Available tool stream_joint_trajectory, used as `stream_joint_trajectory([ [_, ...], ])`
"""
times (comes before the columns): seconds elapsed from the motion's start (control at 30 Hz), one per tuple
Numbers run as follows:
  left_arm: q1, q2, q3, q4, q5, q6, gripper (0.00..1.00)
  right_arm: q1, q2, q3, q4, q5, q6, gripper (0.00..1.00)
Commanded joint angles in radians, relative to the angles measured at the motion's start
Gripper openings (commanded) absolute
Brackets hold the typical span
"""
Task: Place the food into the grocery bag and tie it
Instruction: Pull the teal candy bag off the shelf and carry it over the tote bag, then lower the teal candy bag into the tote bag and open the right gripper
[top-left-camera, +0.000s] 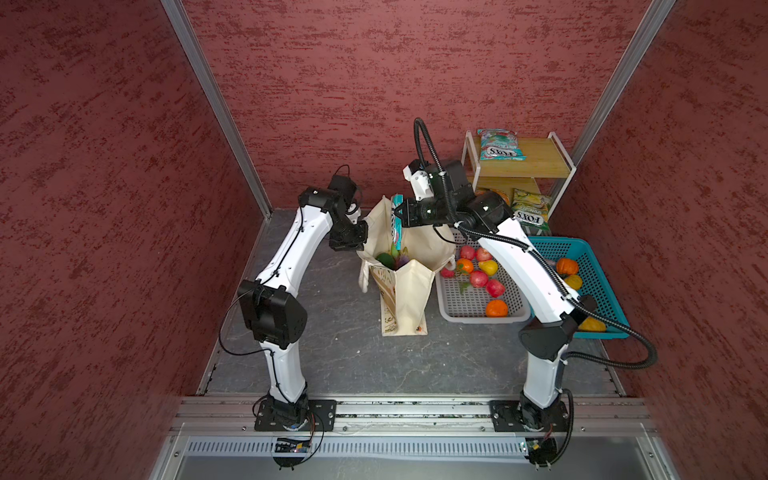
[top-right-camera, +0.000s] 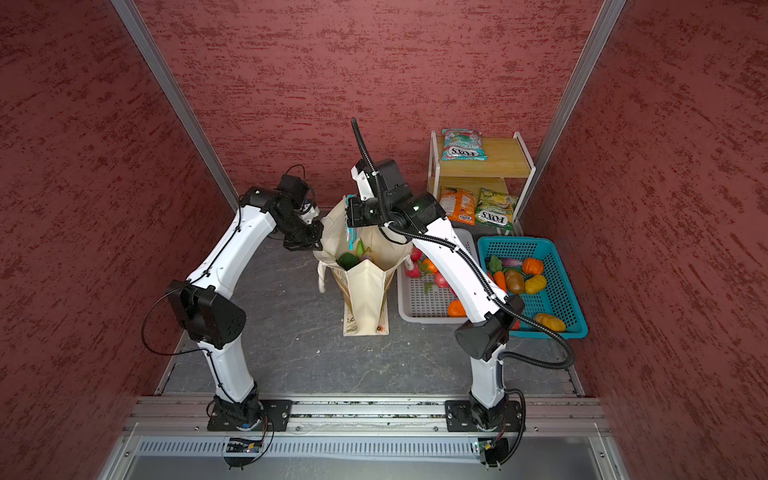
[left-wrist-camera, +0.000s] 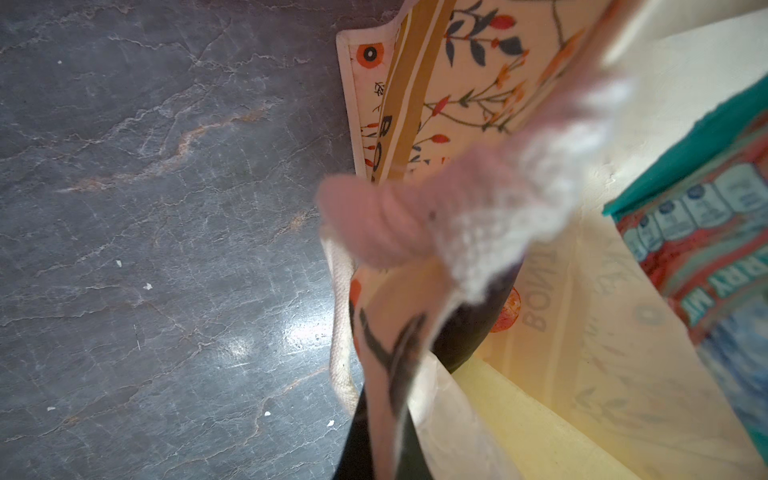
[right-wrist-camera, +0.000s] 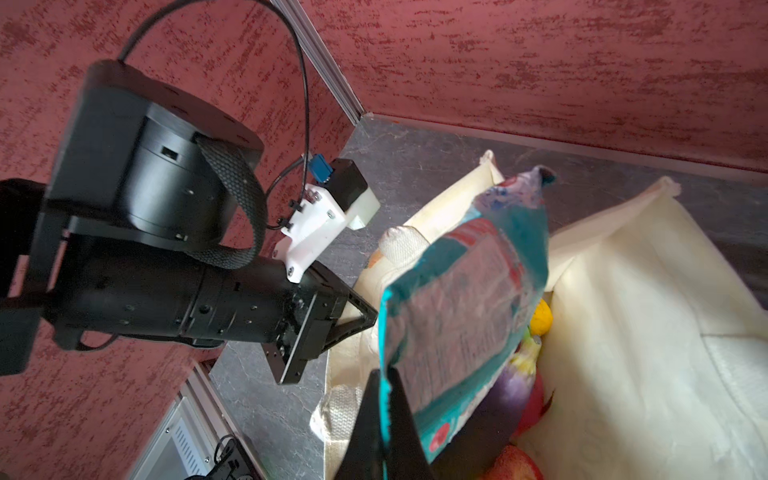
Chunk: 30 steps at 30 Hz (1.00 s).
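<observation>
Canvas bag (top-left-camera: 409, 291) rim pinched, teal packet (right-wrist-camera: 457, 311) at mouth (clamped).

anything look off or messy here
Nothing spilled or damaged. The bag stands upright, its rim pinched by the left gripper; the right gripper holds a teal packet over the opening. Only a few white specks lie on the table.
</observation>
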Motion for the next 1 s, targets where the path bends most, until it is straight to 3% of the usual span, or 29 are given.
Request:
stream_joint_trajectory([
  [0.0,0.006,0.010,0.030,0.006,0.002,0.009,0.01,0.001,0.019,0.037,-0.026,-0.004,-0.046,0.00],
  [0.97,0.010,-0.001,0.043,0.017,0.005,0.010,0.01,0.014,0.192,0.018,-0.074,0.069,-0.121,0.00],
])
